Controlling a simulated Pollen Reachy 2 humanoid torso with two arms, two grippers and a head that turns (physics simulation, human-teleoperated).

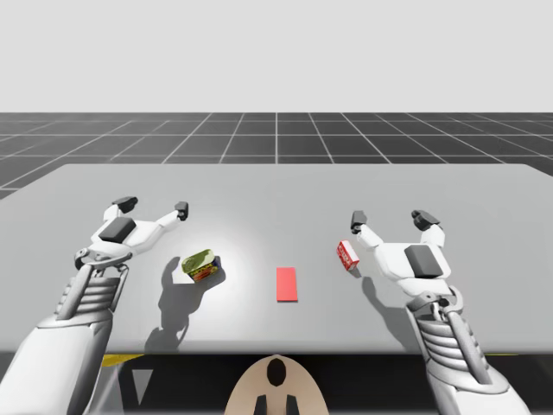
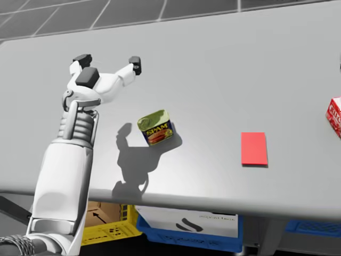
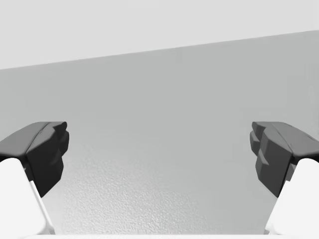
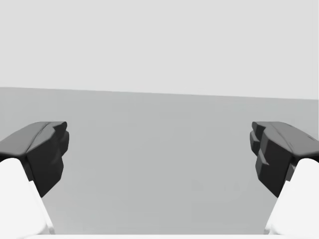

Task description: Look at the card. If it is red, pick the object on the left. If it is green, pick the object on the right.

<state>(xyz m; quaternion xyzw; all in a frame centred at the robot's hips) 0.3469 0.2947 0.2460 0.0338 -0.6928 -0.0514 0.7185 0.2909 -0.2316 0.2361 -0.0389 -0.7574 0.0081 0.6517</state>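
While the red card [image 1: 287, 284] lies nearest me on the grey table [image 1: 276, 186], the green-topped rectangular can [image 1: 200, 265] sits left of it and the red box [image 1: 347, 255] right of it. Farther out, my left gripper [image 1: 154, 206] and right gripper [image 1: 390, 218] hang with jaws spread wide, grasping nothing.

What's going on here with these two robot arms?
Nothing is held yet. A flat red card lies on the grey table, a green-topped rectangular can to its left, a small red and white box to its right. My left gripper and right gripper are both open and empty, the left near the can, the right beside the box. The card is red, so the can is the one to pick.
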